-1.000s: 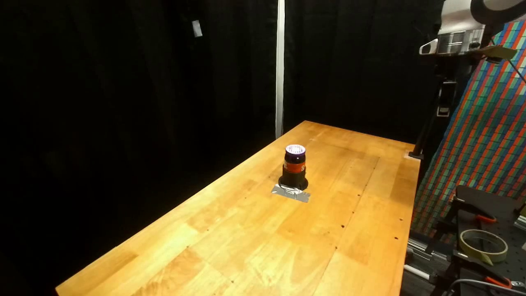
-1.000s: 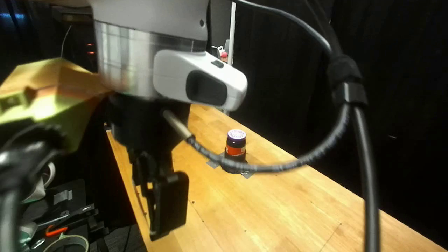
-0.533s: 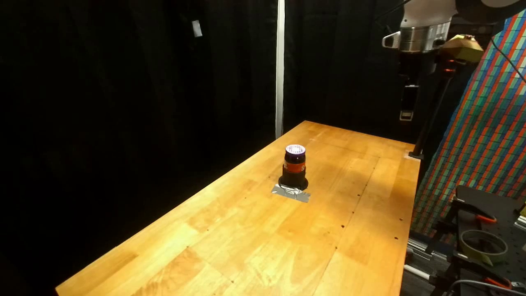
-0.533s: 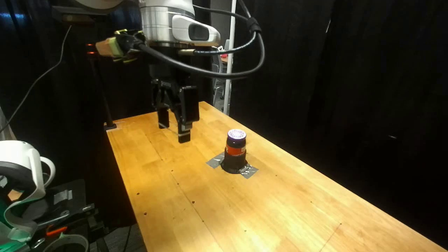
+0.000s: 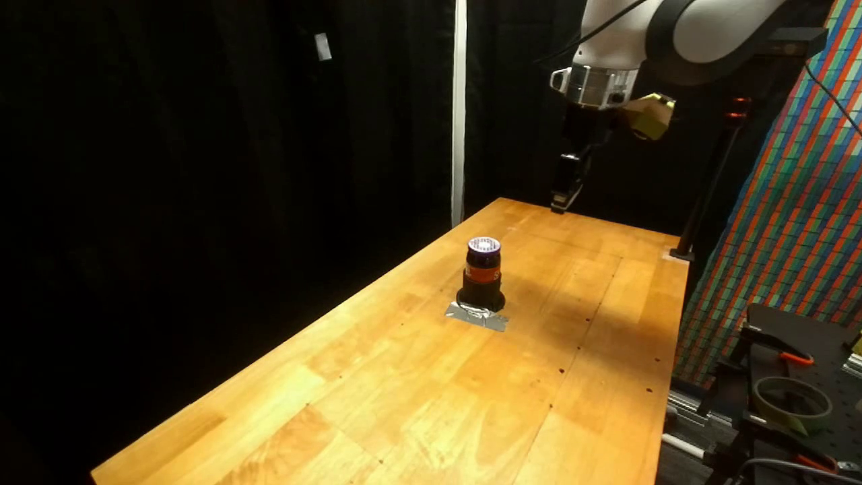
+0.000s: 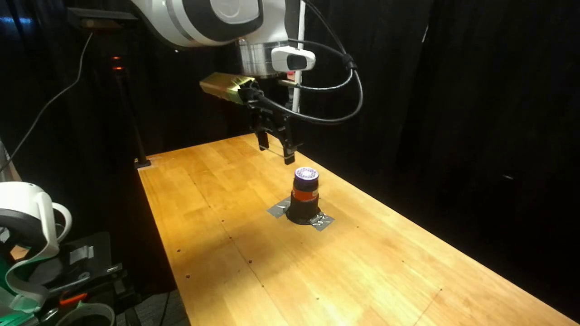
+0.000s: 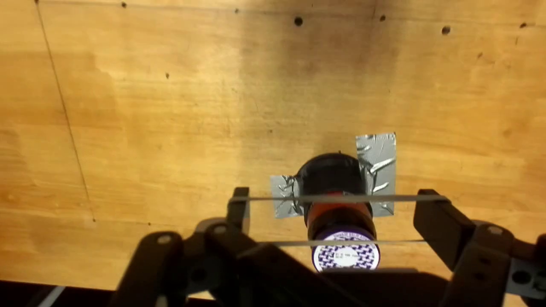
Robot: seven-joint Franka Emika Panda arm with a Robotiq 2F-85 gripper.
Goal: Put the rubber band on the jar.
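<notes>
The jar [image 5: 483, 274] stands upright on the table in both exterior views [image 6: 305, 194], with a dark body, an orange-red middle and a white and purple lid. Its black base is taped down. In the wrist view the jar [image 7: 345, 256] shows lid-on at the lower middle, partly hidden by the gripper. My gripper [image 7: 335, 195] is open, and the light rubber band [image 7: 396, 198] is stretched around its two spread fingers in two strands. The strands cross in front of the jar in the wrist view. In the exterior views the gripper [image 6: 277, 154] hangs above and apart from the jar [image 5: 563, 203].
Silver tape [image 5: 477, 316] holds the base on the wooden table [image 5: 431, 404]. Black curtains hang along the table. A black post [image 6: 136, 131] stands at a table corner. A side cart with a tape roll [image 5: 793, 404] stands beside the table. Cables [image 6: 358, 90] loop from the wrist.
My arm has swung inward over the table toward the jar, and the gripper has stayed at about the same height. The fingers stay spread with the band on them. The jar has not moved.
</notes>
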